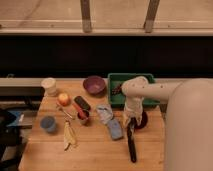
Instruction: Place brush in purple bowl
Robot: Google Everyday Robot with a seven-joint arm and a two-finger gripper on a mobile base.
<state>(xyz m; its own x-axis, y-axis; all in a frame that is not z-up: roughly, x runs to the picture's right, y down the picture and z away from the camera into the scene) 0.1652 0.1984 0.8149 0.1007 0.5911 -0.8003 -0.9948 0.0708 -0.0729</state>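
Observation:
The brush [131, 144] is a long slim black stick lying almost straight toward the front edge of the wooden table [90, 155], right of centre. My gripper [129, 124] hangs from the white arm directly over the brush's far end, down at table height. The purple bowl [93, 84] sits at the back of the table, left of the green tray, well away from the gripper. Nothing shows inside the bowl.
A green tray [118, 79] stands at the back, behind the arm. A reddish-brown bowl [142, 120] is partly hidden beside the gripper. A blue sponge [114, 129], grey cloth [103, 112], dark block [81, 103], apple [63, 98], white cup [49, 86], blue cup [48, 123] and banana [68, 136] lie to the left.

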